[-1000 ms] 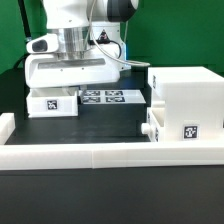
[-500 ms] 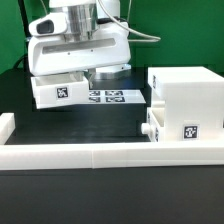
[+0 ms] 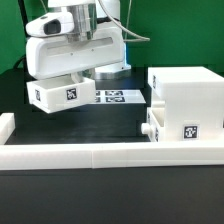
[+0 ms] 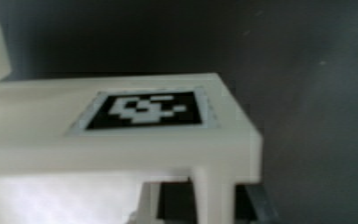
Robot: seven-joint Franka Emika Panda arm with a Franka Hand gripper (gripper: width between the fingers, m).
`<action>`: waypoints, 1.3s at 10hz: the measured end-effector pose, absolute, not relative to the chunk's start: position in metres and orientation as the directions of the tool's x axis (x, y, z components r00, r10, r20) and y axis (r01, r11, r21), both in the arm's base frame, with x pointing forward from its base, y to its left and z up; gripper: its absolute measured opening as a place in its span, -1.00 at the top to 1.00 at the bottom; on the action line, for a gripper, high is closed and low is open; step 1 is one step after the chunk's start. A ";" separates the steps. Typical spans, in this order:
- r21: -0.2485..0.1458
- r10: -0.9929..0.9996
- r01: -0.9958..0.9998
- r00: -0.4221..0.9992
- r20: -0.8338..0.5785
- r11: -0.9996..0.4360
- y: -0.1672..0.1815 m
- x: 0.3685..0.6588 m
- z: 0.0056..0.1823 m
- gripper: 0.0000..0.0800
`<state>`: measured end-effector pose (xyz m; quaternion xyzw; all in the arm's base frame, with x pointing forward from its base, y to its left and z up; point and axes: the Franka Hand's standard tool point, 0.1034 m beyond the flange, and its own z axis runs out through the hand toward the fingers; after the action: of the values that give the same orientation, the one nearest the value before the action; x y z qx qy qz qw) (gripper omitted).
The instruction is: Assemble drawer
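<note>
Exterior view, pincer: my pincer (image 3: 68,72) sits under the big white hand, its fingers lost behind the tray, so from this side I judge it clamped on that tray rather than see it.
Exterior view, tray: a small white drawer tray (image 3: 60,94) hangs just below the pincer, off the desk (image 3: 100,125), tilted, its tagged face toward the camera.
Exterior view, casing: the drawer casing (image 3: 185,100) stands on the desk well off to the exterior view's right of the pincer.
Exterior view, second tray: another tray (image 3: 155,130) with a knob sits in the casing's lower front, so I judge one slot filled.
Exterior view, key relation: I read the carried tray's long axis as running roughly across the picture, toward the casing; the next move is a carry rightward and down.
Exterior view, marker board: the marker board (image 3: 112,97) lies flat on the desk beside and behind the held tray.
Exterior view, border wall: a low white border wall (image 3: 100,155) runs along the front, nearer the camera than the pincer.
Wrist view, tray: the tagged tray wall (image 4: 149,112) fills the lower left of the frame, close against the pincer.
Wrist view, pincer: one dark fingertip (image 4: 247,200) shows at the tray's edge; jaws narrow, apparently gripping the wall.
Wrist view, casing: not visible, so I cannot check alignment from here.
</note>
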<state>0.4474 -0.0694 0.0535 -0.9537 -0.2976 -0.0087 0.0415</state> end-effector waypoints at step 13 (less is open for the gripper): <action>-0.019 0.999 0.999 0.045 0.021 -0.045 -0.066 0.482 0.050 0.90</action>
<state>0.4816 -0.0660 0.0500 -0.7229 -0.6908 -0.0012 0.0143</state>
